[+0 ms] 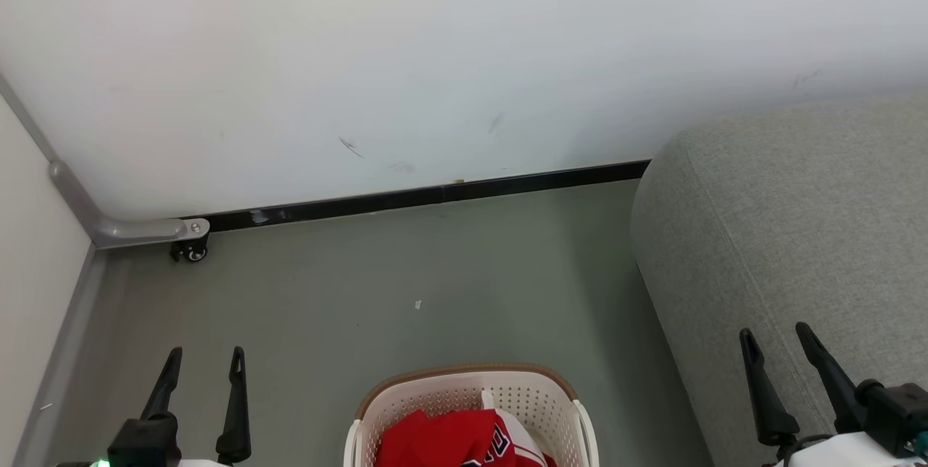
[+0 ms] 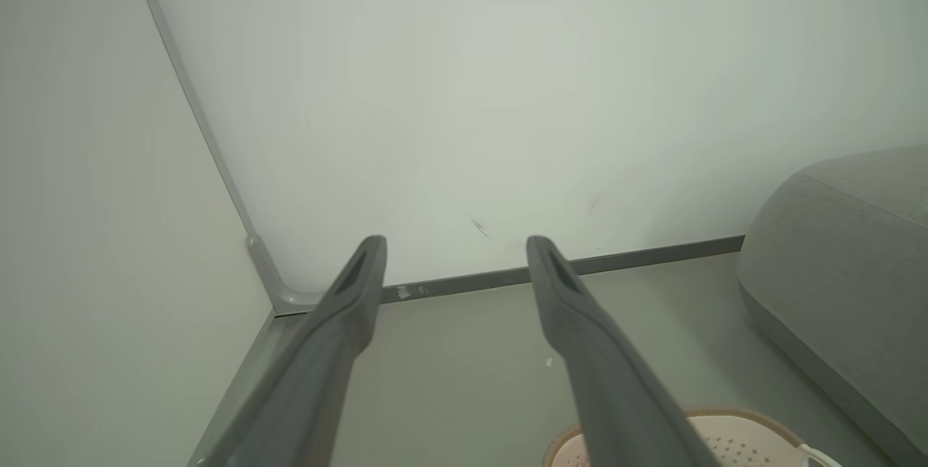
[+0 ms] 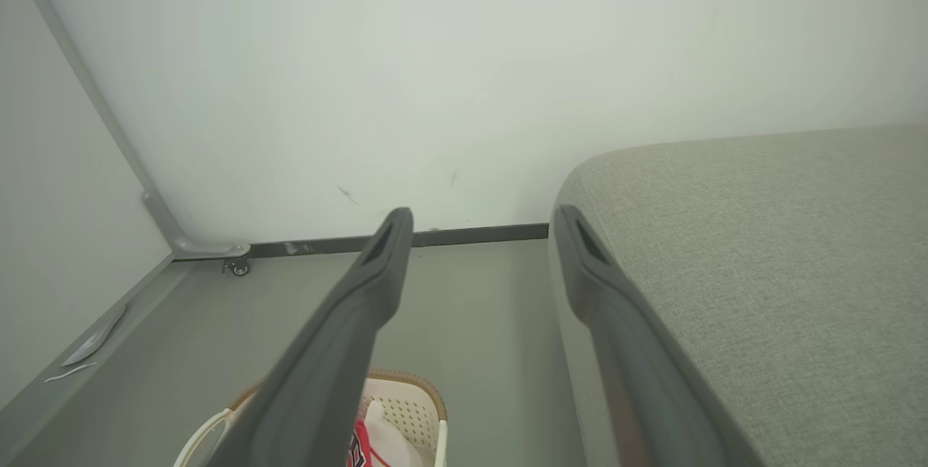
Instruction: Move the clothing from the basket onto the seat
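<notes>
The cream basket (image 1: 533, 396) with a brown rim stands on the floor at the bottom centre of the head view, and red clothing (image 1: 442, 439) with white trim lies inside it. The grey seat (image 1: 783, 235) fills the right side. My left gripper (image 1: 205, 355) is open at the lower left, left of the basket, holding nothing. My right gripper (image 1: 776, 335) is open at the lower right, over the seat's front edge, also empty. The left wrist view has the basket rim (image 2: 732, 425) and the seat (image 2: 841, 264). The right wrist view has the basket (image 3: 417, 409), the clothing (image 3: 360, 447) and the seat (image 3: 783, 271).
A white wall with a dark baseboard (image 1: 435, 195) runs behind the grey floor. A grey frame with a small caster (image 1: 192, 249) stands in the left corner next to a side panel (image 1: 29, 249). A small white scrap (image 1: 417, 304) lies on the floor.
</notes>
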You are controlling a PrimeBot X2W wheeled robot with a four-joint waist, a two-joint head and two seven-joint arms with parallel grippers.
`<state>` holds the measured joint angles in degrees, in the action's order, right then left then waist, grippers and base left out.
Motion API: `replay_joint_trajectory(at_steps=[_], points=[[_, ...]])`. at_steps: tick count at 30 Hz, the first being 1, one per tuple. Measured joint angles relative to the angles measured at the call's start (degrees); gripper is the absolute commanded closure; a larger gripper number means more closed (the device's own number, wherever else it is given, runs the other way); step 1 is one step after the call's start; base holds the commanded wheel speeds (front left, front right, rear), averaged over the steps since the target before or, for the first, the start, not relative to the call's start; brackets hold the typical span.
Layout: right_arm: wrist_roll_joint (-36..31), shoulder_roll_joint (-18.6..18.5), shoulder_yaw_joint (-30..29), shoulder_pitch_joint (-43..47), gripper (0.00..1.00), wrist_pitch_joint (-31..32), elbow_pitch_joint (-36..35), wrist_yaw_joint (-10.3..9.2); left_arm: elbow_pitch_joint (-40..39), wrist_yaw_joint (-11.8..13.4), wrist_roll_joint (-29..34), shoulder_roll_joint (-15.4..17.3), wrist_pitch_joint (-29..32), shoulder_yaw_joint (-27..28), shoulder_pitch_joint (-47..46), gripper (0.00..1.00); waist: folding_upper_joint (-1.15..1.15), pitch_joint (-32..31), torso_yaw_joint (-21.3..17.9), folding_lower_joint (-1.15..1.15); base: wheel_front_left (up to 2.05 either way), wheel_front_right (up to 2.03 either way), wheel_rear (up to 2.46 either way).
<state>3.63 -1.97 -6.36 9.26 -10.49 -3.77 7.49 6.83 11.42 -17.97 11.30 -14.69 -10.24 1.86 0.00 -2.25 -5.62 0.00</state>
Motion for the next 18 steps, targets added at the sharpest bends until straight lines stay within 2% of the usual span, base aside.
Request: replay_joint_trajectory(at_steps=[12, 18], points=[[0.0, 0.0, 0.5, 0.0, 0.00, 0.7, -1.5, 0.00, 0.0, -1.1, 0.4, -0.2, 0.0, -1.7, -0.2, 0.00, 0.00, 1.2, -0.5, 0.00, 0.00, 0.00, 0.00], [0.0, 0.0, 1.5, -0.1, 0.00, 1.1, -2.2, 0.00, 0.3, -2.6, 1.1, -0.5, 0.0, -4.3, -1.1, 0.00, 0.00, 2.4, -1.0, 0.00, 0.00, 0.00, 0.00]])
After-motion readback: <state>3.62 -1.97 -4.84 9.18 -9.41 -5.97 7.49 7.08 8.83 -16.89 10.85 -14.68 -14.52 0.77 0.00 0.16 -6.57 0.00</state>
